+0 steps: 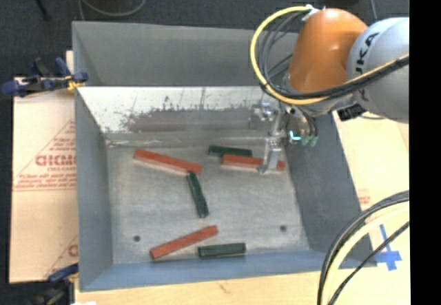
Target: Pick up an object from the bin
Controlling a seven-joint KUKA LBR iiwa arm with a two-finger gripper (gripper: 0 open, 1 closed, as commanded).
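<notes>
My gripper hangs low at the back right of the bin floor. Its tip is at the right end of a short red stick. Whether it touches the stick I cannot tell. A dark green stick lies just behind the red one, side by side with it.
A longer red stick lies at the back left. A dark green stick lies in the middle. Another red stick and a dark green one lie near the front wall. The arm with its orange cover and cables reaches in over the right wall.
</notes>
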